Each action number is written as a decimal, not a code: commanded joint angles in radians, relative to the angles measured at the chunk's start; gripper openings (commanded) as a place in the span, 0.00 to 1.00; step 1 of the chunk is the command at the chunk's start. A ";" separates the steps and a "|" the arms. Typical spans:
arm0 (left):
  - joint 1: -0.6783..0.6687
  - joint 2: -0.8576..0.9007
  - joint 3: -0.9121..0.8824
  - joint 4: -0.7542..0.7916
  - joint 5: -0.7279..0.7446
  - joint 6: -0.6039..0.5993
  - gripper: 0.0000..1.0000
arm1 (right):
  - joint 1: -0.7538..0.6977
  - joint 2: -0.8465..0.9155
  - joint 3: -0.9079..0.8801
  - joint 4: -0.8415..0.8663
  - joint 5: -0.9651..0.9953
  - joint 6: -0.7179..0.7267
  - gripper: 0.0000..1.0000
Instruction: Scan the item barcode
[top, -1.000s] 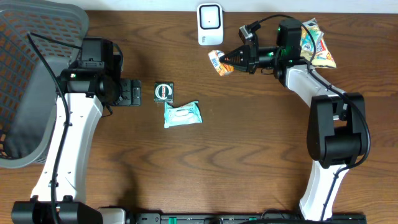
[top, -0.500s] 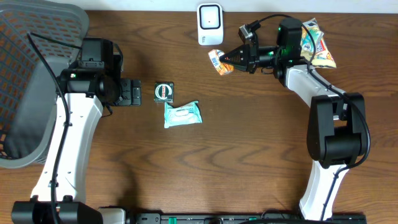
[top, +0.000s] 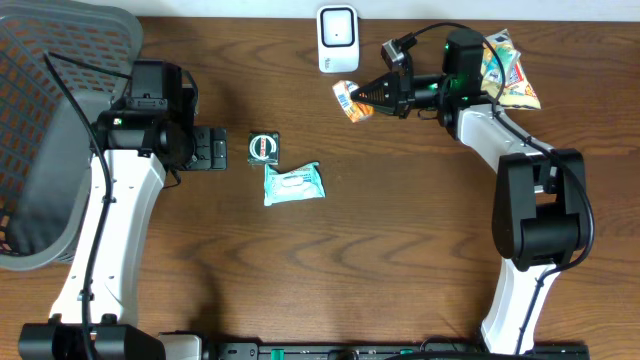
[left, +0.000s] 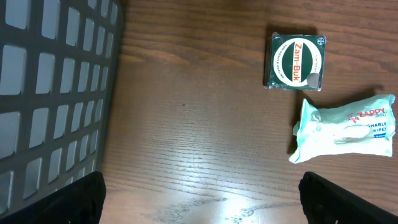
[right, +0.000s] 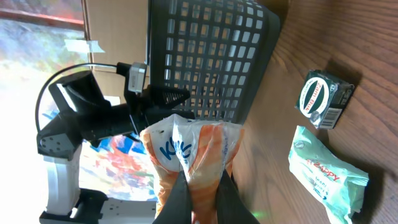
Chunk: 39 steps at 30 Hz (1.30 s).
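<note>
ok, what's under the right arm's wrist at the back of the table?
Colourful snack packets lie there, poking out past the wrist. The right arm covers part of them, so the count and any barcode are hidden.

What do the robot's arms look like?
The left arm and right arm are white tubes with chunky black joints. Thin black cables run along them. The left gripper and right gripper are black. Green lights glow near the right wrist.

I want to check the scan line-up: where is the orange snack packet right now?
Overhead, the orange snack packet is pinched in the right gripper, just short of the white scanner at the far edge of the table, slightly right of centre.
</note>
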 joint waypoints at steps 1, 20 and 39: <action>0.000 0.006 -0.007 -0.001 -0.009 0.006 0.98 | 0.021 0.005 0.015 0.000 0.002 -0.034 0.01; 0.000 0.006 -0.007 -0.001 -0.009 0.006 0.98 | 0.103 0.005 0.012 -0.002 0.134 -0.177 0.01; 0.000 0.006 -0.007 -0.001 -0.009 0.006 0.98 | 0.184 -0.022 0.087 -0.499 0.915 -0.735 0.01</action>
